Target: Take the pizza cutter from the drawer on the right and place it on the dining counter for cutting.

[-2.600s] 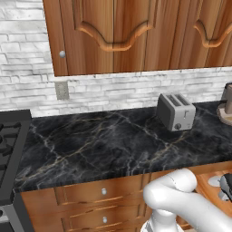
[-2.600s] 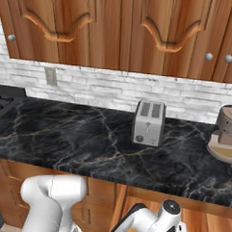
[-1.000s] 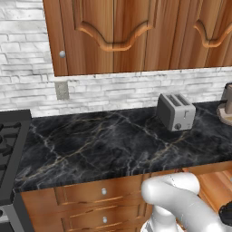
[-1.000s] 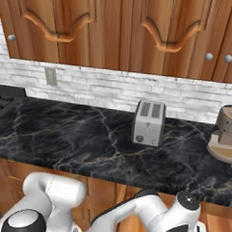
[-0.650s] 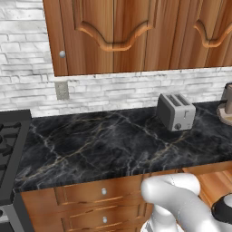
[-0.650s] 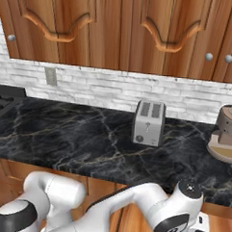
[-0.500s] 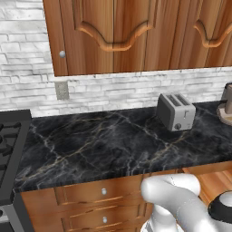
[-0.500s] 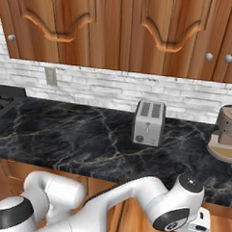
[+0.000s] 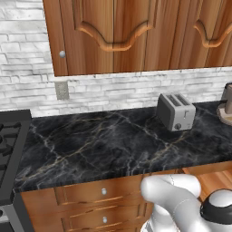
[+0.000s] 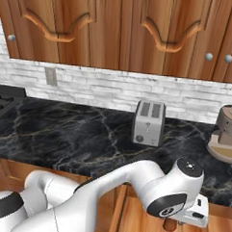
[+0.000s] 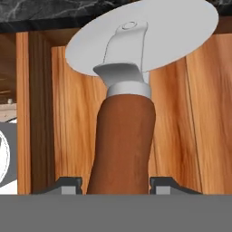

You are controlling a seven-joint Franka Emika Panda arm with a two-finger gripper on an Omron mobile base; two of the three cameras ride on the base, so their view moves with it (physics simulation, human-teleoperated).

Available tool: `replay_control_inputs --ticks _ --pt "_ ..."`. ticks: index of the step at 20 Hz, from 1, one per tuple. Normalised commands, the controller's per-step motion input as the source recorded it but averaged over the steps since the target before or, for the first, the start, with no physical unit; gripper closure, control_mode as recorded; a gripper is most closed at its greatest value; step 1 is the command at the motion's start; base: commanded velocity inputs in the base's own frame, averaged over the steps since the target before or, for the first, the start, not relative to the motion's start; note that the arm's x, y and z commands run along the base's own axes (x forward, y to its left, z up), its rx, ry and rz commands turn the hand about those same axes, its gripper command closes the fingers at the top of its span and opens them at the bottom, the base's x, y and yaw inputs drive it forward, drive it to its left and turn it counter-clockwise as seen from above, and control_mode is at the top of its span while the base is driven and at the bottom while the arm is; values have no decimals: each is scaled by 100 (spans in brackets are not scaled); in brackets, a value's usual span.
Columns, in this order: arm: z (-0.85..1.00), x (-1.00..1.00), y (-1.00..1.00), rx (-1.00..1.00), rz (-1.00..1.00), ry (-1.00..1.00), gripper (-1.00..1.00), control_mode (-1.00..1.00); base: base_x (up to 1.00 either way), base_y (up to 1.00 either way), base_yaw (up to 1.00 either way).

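Note:
The pizza cutter point(image 11: 123, 131) stands upright in the hand view, its brown handle between my gripper's point(image 11: 117, 185) two fingertips point(image 11: 70, 184) and its silver-grey wheel above. My gripper is shut on the handle. Behind it is the plain wooden inside of the open drawer point(image 11: 195, 113). In the right base view my hand hangs below the worktop edge over the open drawer point(image 10: 139, 220), with the end of the pizza cutter's handle point(image 10: 169, 225) poking out under it. The same drawer point(image 9: 213, 177) appears at the right edge of the left base view. The dining counter is out of view.
A black marble worktop point(image 10: 64, 134) runs across, with a silver toaster point(image 10: 148, 122) on it and a brown appliance point(image 10: 225, 133) at the far right. A stove point(image 9: 9, 145) sits at the left. Wooden wall cabinets point(image 10: 118, 26) hang above; closed drawers point(image 9: 104, 204) lie below the worktop.
My wrist has swung to the right and risen a little over the open drawer. The base views have not shifted.

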Motion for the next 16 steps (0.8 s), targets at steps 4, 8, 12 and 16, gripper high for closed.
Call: replay_control_inputs --ticks 4,8,12,16 --pt "52 0 41 0 0 -9 100 -100 0 0 0" --pt "48 0 52 0 0 -7 100 -100 0 0 0" --pt "22 0 74 0 0 -1 100 -100 0 0 0" --pt "17 20 78 0 0 -2 100 -100 0 0 0"
